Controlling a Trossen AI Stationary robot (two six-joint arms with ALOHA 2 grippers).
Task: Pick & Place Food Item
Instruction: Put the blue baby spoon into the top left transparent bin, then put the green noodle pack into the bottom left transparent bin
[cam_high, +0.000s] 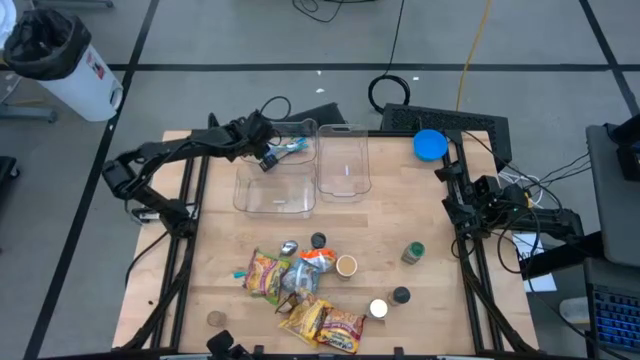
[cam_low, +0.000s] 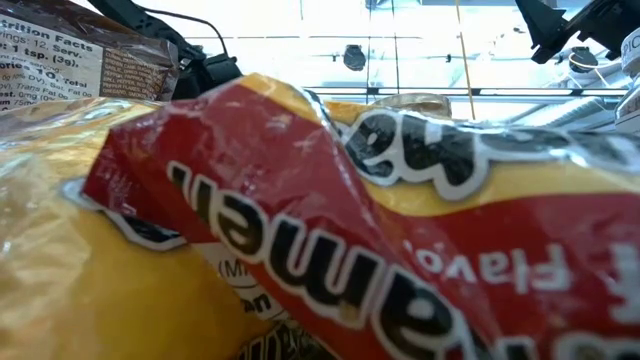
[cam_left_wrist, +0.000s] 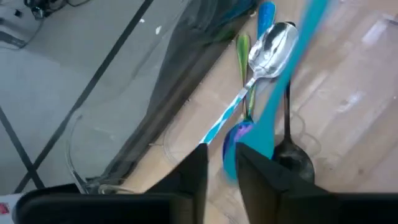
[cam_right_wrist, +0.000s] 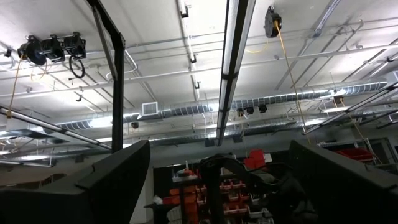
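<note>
My left gripper (cam_high: 268, 153) is over the far end of the left clear container (cam_high: 275, 185), partly open and letting go of a teal utensil (cam_left_wrist: 283, 93). A metal spoon with a striped handle (cam_left_wrist: 272, 48), a green utensil (cam_left_wrist: 242, 46) and a black spoon (cam_left_wrist: 291, 152) lie flat beneath it. The food items lie on the table's near middle: snack bags (cam_high: 266, 274), a second bag (cam_high: 326, 322) and small cups and jars (cam_high: 347, 265). A yellow and red snack bag (cam_low: 330, 230) fills the low view. My right gripper (cam_right_wrist: 217, 186) is open and empty at the table's right side, pointing at the ceiling. My left gripper no longer pinches the teal utensil, whose blue rounded end (cam_left_wrist: 231, 152) is by the right finger. The fingers slant down from the table's left side. The handle (cam_left_wrist: 298, 56) runs away from the fingers toward the table's right. The right finger (cam_left_wrist: 261, 180) hides part of the rounded end.
A second clear container (cam_high: 343, 160) stands right of the first. A blue round lid (cam_high: 430, 145) lies at the far right. The right arm (cam_high: 480, 205) is folded by the right edge. Cables and a black stand lie behind the table's far edge.
</note>
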